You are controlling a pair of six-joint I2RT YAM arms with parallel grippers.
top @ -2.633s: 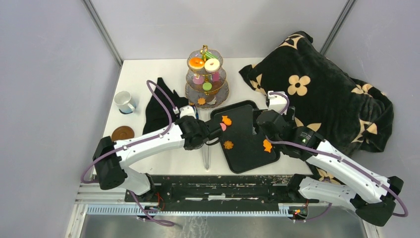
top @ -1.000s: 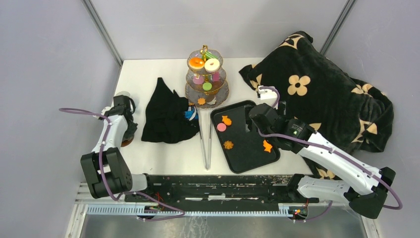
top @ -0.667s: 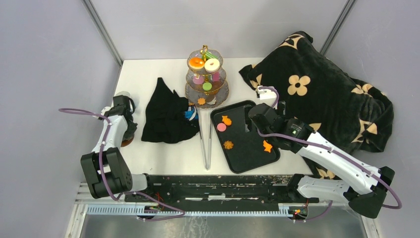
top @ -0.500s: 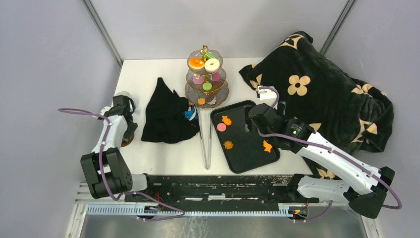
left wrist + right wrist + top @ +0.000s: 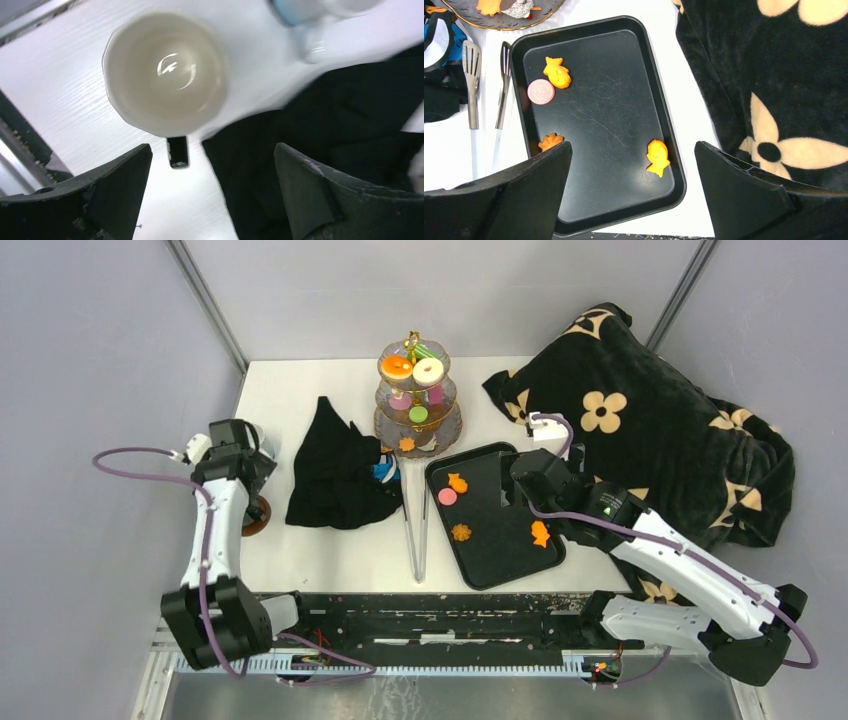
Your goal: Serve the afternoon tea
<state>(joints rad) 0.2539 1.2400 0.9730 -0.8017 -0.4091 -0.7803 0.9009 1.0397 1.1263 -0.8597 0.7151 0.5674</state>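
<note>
The treats sit in two places. On the black tray [image 5: 495, 540] lie three orange cookies [image 5: 557, 72] [image 5: 550, 141] [image 5: 658, 156] and a pink disc [image 5: 541, 92]. The tiered stand [image 5: 417, 430] carries an orange donut [image 5: 397, 367], a white donut [image 5: 429, 371] and pink and green discs. My right gripper [image 5: 634, 200] hangs open above the tray's right side, holding nothing. My left gripper [image 5: 212, 195] is open at the far left, directly over a white cup [image 5: 165, 70] that stands upright on the table, apart from both fingers.
A crumpled black cloth [image 5: 335, 465] lies between the cup and the stand. Metal tongs [image 5: 415, 530] lie left of the tray. A brown saucer [image 5: 257, 512] shows under the left arm. The flowered black blanket [image 5: 650, 430] fills the right side.
My left gripper has opened and its arm has shifted far left to above the cup. The right arm has stayed nearly in place over the tray.
</note>
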